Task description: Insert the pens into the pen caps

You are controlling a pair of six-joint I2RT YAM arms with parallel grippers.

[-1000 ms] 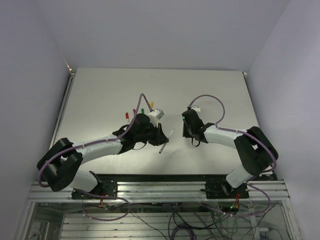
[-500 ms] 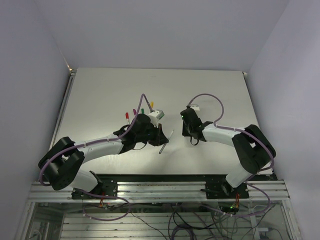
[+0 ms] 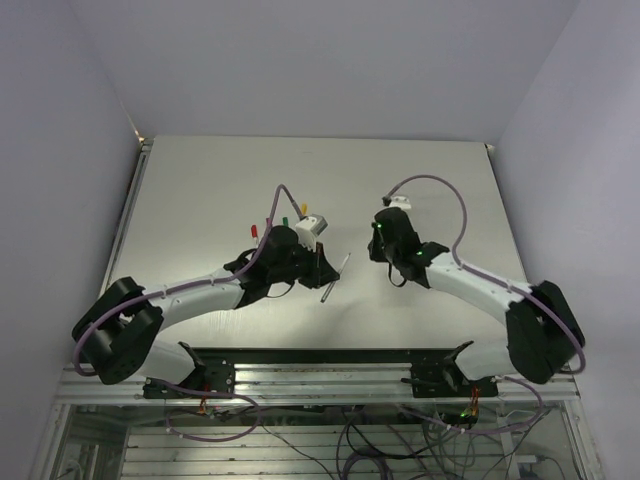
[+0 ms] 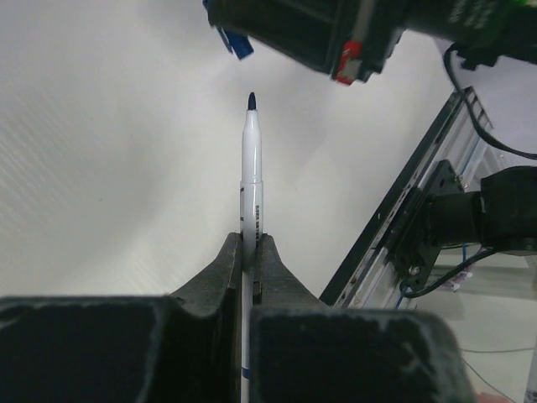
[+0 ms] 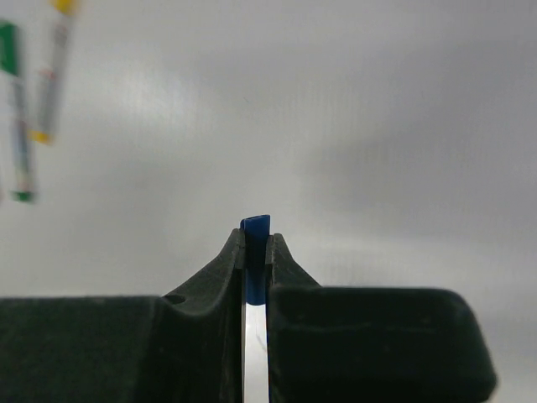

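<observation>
My left gripper (image 4: 249, 245) is shut on a grey-silver pen (image 4: 251, 172) whose blue tip (image 4: 251, 101) points away from it; in the top view this pen (image 3: 336, 274) slants up to the right over the table. My right gripper (image 5: 256, 239) is shut on the blue pen cap (image 5: 256, 225), just past its fingertips. From the left wrist view that cap (image 4: 237, 44) hangs a little beyond the pen tip and slightly left of it, apart from it. In the top view the right gripper (image 3: 376, 247) sits just right of the pen tip.
Other pens lie behind the left wrist with red (image 3: 256, 233), green (image 3: 285, 221) and yellow (image 3: 303, 209) ends showing; two of them (image 5: 18, 126) appear blurred at the right wrist view's left edge. The table's metal front rail (image 4: 403, 218) runs to the right.
The right arm has lifted and swung its gripper up toward the pen tip, carrying the blue cap. The left gripper has shifted slightly with its pen.
</observation>
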